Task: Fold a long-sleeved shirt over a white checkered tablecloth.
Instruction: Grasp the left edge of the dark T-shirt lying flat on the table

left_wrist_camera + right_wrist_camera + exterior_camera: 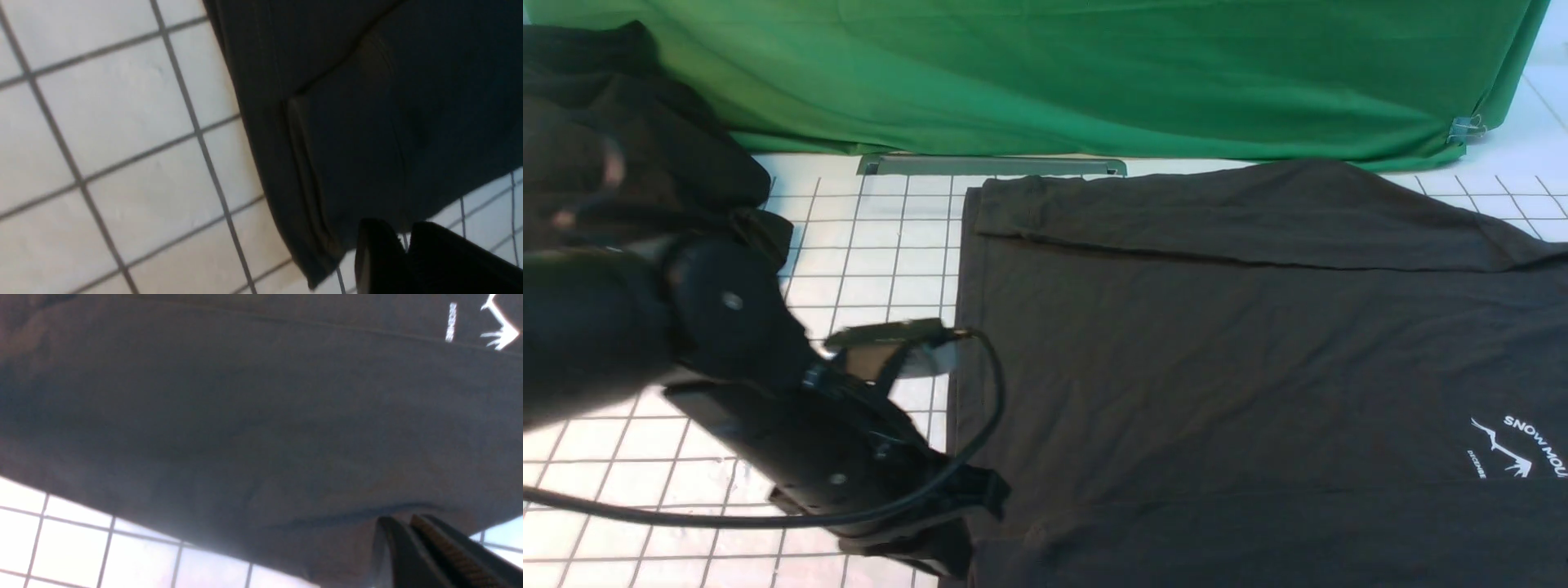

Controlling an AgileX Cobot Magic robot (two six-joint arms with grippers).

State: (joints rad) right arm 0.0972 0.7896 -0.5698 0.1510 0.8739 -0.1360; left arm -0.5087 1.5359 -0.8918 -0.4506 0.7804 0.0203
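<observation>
The dark charcoal long-sleeved shirt (1217,367) lies flat on the white checkered tablecloth (874,237), its white mountain logo (1515,449) at the right edge. A sleeve is folded across its far side. My left gripper (972,531) sits at the shirt's near-left corner. In the left wrist view its fingers (404,234) are shut, at the shirt's hem (310,228), with dark shirt fabric showing past the tips. My right gripper (402,520) is out of the front view. Its fingers are shut on a puckered edge of the shirt (245,416) above the tablecloth (73,539).
A green fabric backdrop (1094,73) hangs along the far side, with a metal strip (992,166) at its foot. A black shapeless heap of cloth (621,131) fills the far left. My left arm's cable (992,392) loops over the shirt's left edge.
</observation>
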